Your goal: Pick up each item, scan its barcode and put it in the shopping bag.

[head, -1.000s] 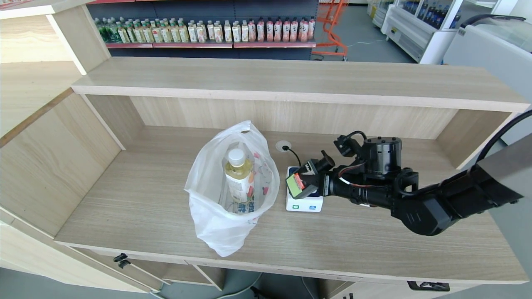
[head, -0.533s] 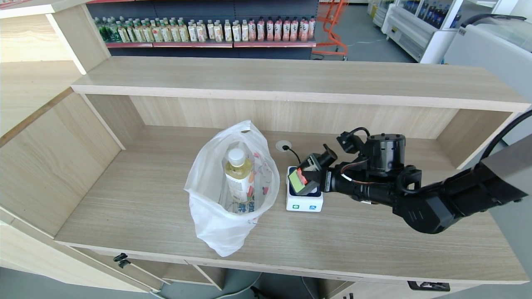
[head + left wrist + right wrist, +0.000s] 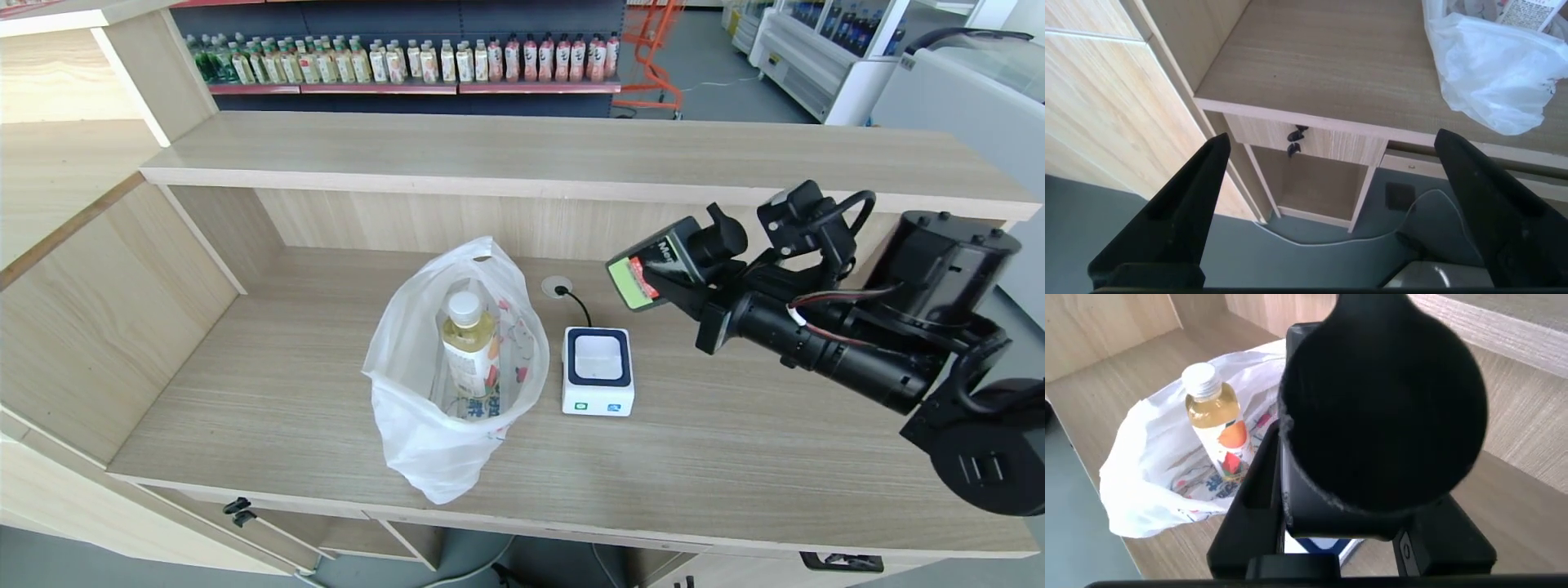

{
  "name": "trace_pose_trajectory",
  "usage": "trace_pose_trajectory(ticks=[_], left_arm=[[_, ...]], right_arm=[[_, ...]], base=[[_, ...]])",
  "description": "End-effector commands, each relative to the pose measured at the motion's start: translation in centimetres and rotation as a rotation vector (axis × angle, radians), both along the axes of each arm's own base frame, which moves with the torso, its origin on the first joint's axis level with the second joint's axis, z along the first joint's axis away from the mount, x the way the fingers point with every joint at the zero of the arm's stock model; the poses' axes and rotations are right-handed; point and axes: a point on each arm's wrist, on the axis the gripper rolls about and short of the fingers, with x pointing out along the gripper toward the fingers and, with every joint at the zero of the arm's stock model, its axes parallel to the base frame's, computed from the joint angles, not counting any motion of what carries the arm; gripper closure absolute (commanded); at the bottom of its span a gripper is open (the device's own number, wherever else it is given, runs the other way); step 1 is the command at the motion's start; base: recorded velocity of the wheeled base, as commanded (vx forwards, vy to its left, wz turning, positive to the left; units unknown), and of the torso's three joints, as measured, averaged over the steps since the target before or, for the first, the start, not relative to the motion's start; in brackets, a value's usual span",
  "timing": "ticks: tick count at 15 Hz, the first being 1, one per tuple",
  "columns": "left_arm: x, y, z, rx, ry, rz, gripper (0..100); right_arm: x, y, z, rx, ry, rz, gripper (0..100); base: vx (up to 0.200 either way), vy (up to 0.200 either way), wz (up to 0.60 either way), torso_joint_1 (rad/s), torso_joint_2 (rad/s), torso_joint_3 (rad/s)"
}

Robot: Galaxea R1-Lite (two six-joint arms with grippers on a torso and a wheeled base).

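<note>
My right gripper [image 3: 665, 273] is shut on a small black bottle with a green and red end [image 3: 633, 282], held in the air above and to the right of the white barcode scanner [image 3: 598, 381]. The white shopping bag [image 3: 424, 433] stands open on the counter left of the scanner, with a yellow drink bottle [image 3: 469, 347] upright inside it. In the right wrist view the black bottle blocks the middle, and the bag [image 3: 1159, 478] with the bottle [image 3: 1212, 412] lies beyond it. My left gripper [image 3: 1331, 212] hangs open beyond the counter's front edge, with nothing between its fingers.
A black cable [image 3: 578, 304] runs from the scanner to a grommet [image 3: 557, 287] at the back of the counter. A raised wooden shelf [image 3: 571, 159] and side walls enclose the counter. A drawer lock [image 3: 1294, 140] sits under the front edge.
My right gripper has lifted the black bottle up off the scanner and drawn it back to the right; the scanner's top is now uncovered. The bag and yellow bottle have not moved.
</note>
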Motion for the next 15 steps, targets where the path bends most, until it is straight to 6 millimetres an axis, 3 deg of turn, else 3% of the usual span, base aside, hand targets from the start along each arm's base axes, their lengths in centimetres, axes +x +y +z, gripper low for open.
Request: trace_pose_trajectory(ticks=[1,8,13,15], left_arm=[[0.0,0.0,0.0,-0.002,0.001,0.001,0],[0.0,0.0,0.0,-0.002,0.001,0.001,0],[0.0,0.0,0.0,-0.005,-0.003,0.001,0],[0.0,0.0,0.0,-0.005,-0.001,0.001,0]], right_arm=[[-2.0,-1.0,0.1,0.004,-0.002,-0.001,100],[-3.5,-1.9,-0.5,0.051,0.073,-0.012,100],[-3.8,-2.1,-0.9,0.074,0.109,-0.047,100],[-3.8,-2.1,-0.9,0.075,0.111,-0.047,100]], base=[[0.000,0.000,0.00,0.000,0.00,0.000],[0.000,0.000,0.00,0.000,0.00,0.000],[-0.200,0.000,0.00,0.003,0.01,0.000],[0.000,0.000,0.00,0.000,0.00,0.000]])
